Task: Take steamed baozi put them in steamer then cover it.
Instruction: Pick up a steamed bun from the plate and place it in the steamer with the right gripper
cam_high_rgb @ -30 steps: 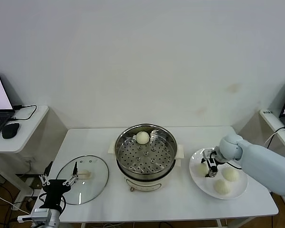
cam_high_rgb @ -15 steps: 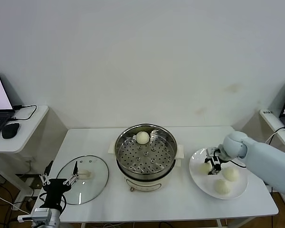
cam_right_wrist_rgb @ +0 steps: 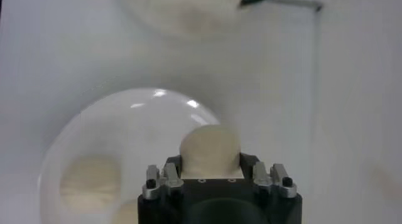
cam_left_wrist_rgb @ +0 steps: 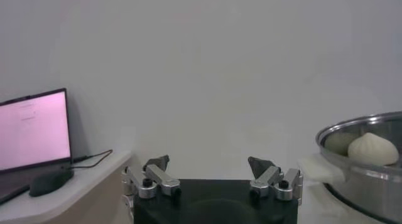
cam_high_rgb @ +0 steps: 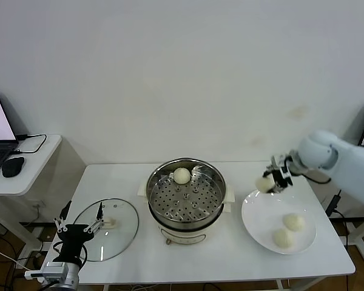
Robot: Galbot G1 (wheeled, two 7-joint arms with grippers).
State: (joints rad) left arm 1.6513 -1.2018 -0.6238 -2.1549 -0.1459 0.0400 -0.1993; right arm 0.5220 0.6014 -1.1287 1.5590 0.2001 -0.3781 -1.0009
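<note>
Right gripper (cam_high_rgb: 273,181) raised above the white plate (cam_high_rgb: 258,224), its fingers clamped on a steamed baozi (cam_high_rgb: 264,183).

The right arm reaches in from the right, wrist turned toward the steamer (cam_high_rgb: 186,200). One baozi (cam_high_rgb: 182,176) sits on the steamer's perforated tray at the far side; two more (cam_high_rgb: 293,222) lie on the plate. The left gripper (cam_high_rgb: 77,230) waits raised above the table's near-left corner, fingers spread wide, beside the glass cover (cam_high_rgb: 105,228) lying flat. No readable writing shows.
</note>
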